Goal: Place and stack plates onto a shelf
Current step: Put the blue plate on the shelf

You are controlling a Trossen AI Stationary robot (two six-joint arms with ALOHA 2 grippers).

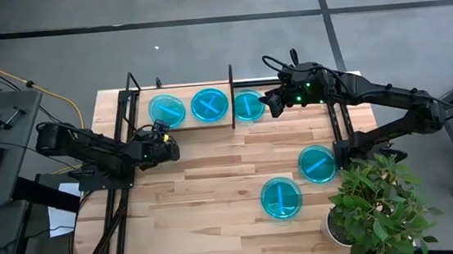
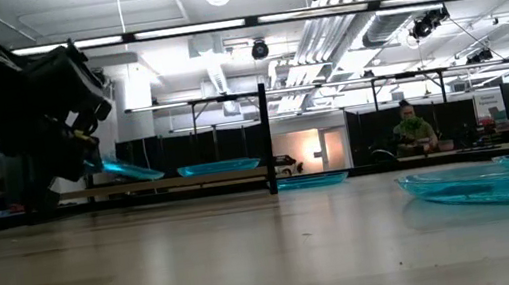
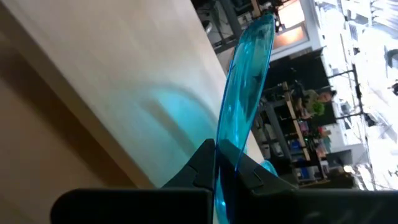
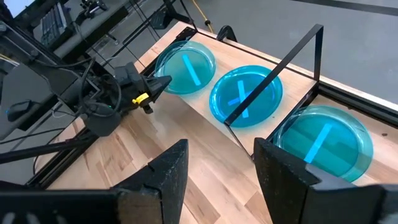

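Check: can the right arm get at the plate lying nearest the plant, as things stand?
Probably yes. The right gripper is open and empty, up by the shelf. That plate lies flat on the table on the arm's own side, nothing on it. The plant beside it crowds one edge only.

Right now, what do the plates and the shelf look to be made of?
Plates: probably clear cyan plastic, glossy; the wood shows through, and the one in the left gripper looks thin edge-on.
Shelf: pale matte wooden board, grain faintly visible, in thin black rods, likely painted metal.
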